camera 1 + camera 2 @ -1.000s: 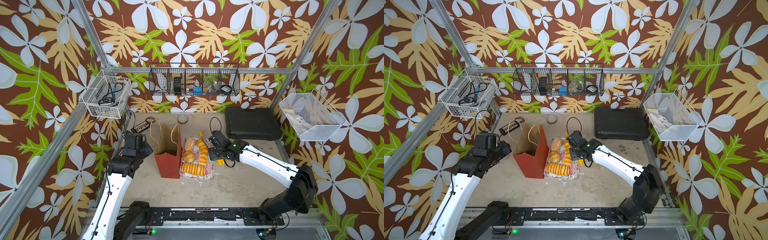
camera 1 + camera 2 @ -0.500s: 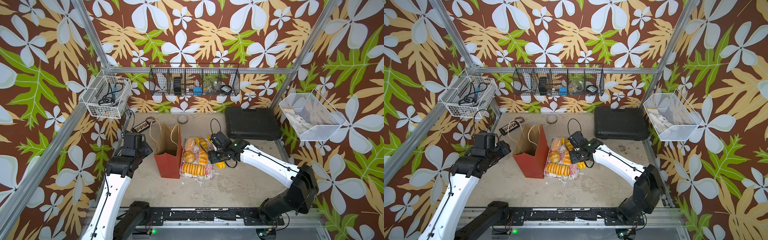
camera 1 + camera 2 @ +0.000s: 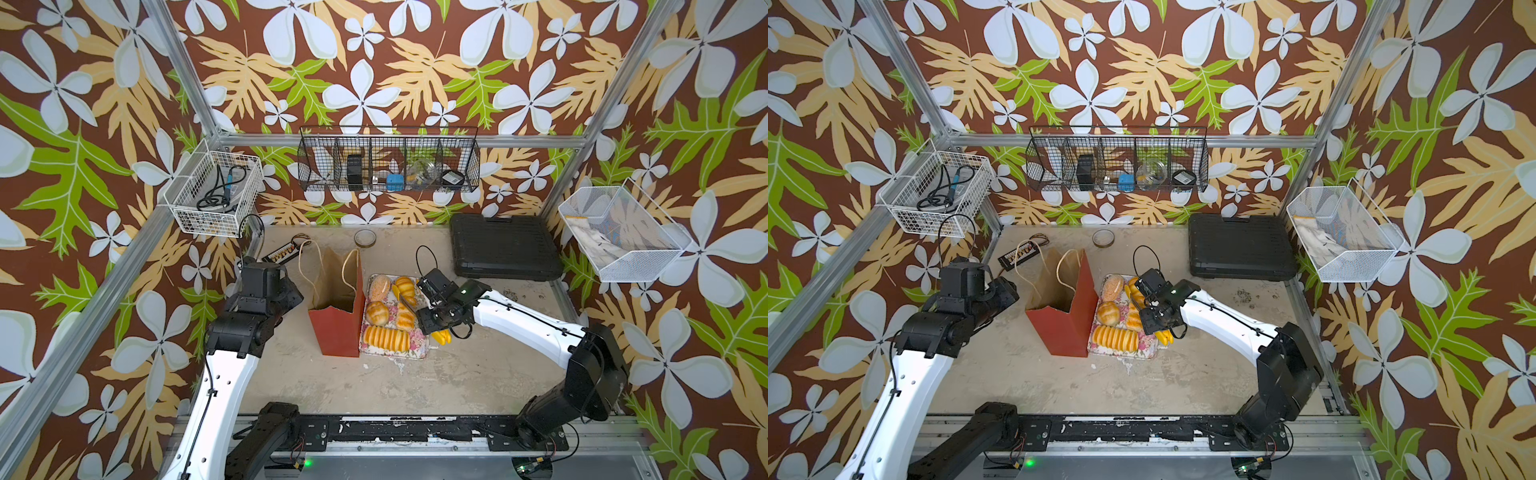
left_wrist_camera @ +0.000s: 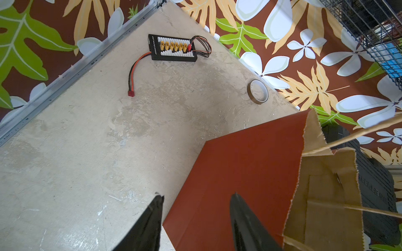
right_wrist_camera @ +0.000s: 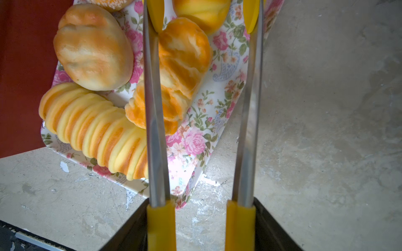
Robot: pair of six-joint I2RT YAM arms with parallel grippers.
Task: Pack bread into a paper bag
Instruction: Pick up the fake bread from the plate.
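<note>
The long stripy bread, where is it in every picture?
In a top view: long stripy bread on the flowery tray's near end, beside the paper bag.
In a top view: bread, same spot.
Left wrist: not in it.
Right wrist: bread on the tray, beside the tongs.
Shared landmark: the paper bag.

Hunting for lettering now: raised letters run along the black case [image 4: 378, 191] in the left wrist view, but they're too blurred to read. There's white print on the edge of the connector board [image 4: 174, 49], too small. Faint script patches on the floral tray [image 5: 226, 67], illegible. Nothing readable anywhere.
</note>
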